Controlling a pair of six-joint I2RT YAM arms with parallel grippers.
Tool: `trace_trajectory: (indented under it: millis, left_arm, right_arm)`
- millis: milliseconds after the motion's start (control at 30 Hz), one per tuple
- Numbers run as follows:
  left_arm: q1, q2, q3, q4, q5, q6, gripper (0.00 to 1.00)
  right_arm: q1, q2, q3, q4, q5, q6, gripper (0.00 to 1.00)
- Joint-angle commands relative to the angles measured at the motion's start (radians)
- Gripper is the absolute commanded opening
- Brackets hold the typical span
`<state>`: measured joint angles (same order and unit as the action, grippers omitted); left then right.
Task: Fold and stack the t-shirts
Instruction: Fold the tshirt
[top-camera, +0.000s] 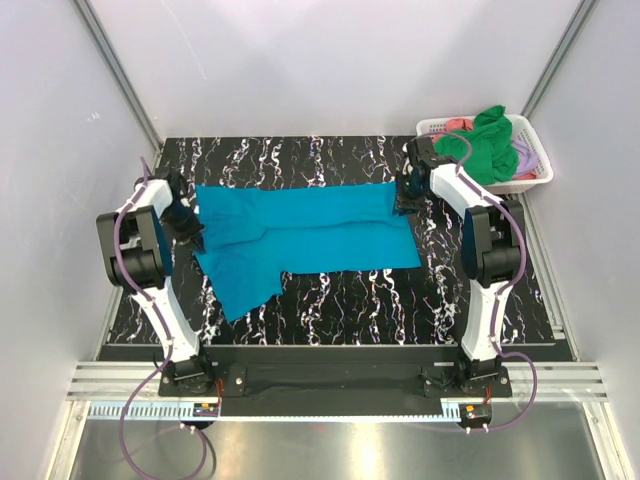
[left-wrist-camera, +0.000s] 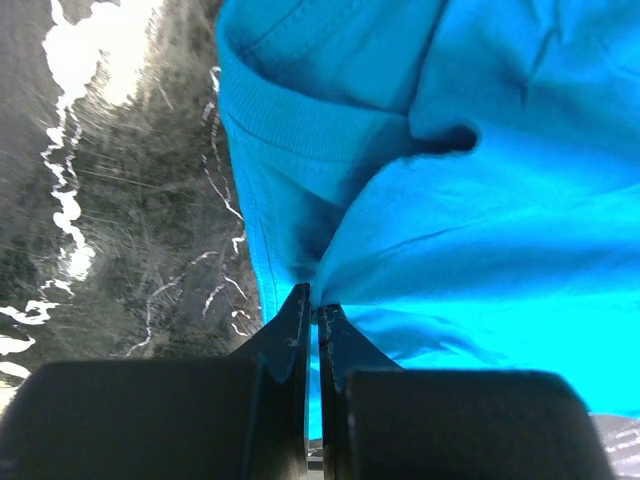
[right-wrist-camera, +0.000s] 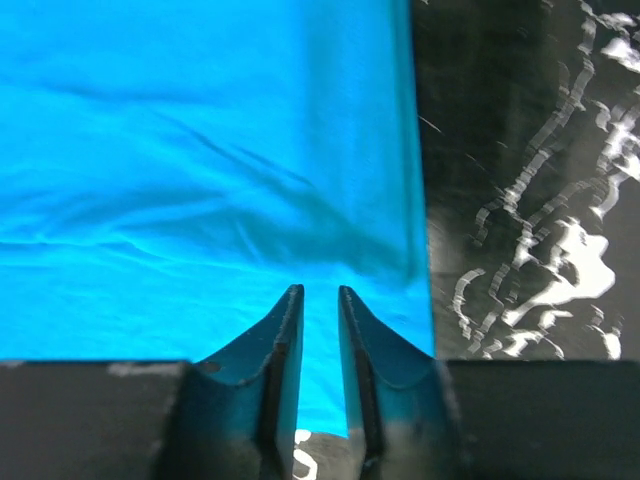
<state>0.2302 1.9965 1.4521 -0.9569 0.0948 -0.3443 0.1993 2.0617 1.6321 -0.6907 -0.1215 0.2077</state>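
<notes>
The teal-blue t-shirt (top-camera: 310, 235) lies partly folded lengthwise across the marbled table, with one sleeve pointing toward the near left. My left gripper (top-camera: 190, 228) sits at the shirt's left edge. In the left wrist view it (left-wrist-camera: 315, 300) is shut on a bunched fold of the teal cloth (left-wrist-camera: 450, 230) just below the ribbed collar. My right gripper (top-camera: 407, 195) is at the shirt's far right corner. In the right wrist view its jaws (right-wrist-camera: 315, 290) stand slightly apart over the flat teal cloth (right-wrist-camera: 200, 150), close to the shirt's right edge.
A white lattice basket (top-camera: 535, 150) stands at the far right corner and holds a bright green shirt (top-camera: 485, 140), a coral-pink one (top-camera: 442, 130) and a lilac one (top-camera: 525, 155). Grey walls close in the left, right and back sides. Bare black marbled table (top-camera: 400, 310) lies in front of the shirt.
</notes>
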Motion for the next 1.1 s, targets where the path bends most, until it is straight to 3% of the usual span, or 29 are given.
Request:
trace_trajectory:
  millis: [0, 133, 400, 567, 733, 1067]
  left_arm:
    - [0.009, 0.019, 0.007, -0.003, -0.07, 0.014, 0.0]
    - [0.029, 0.057, 0.039, -0.009, -0.125, 0.01, 0.0]
    - [0.035, 0.111, 0.117, -0.005, -0.041, 0.005, 0.0]
    - [0.035, 0.11, 0.139, -0.014, -0.03, 0.008, 0.0]
    - [0.035, 0.101, 0.143, -0.02, -0.033, 0.005, 0.0]
    - [0.035, 0.064, 0.091, -0.02, -0.07, 0.007, 0.0]
  right_arm:
    - [0.02, 0.037, 0.049, 0.026, 0.023, 0.03, 0.3]
    - [0.02, 0.04, 0.034, 0.033, 0.06, 0.045, 0.33]
    - [0.02, 0.048, 0.0, 0.049, 0.077, 0.044, 0.32]
    - [0.02, 0.046, 0.081, 0.03, 0.112, 0.025, 0.29]
    - [0.02, 0.153, 0.222, -0.029, 0.108, 0.025, 0.3]
    - [0.02, 0.256, 0.322, -0.05, 0.148, 0.01, 0.29]
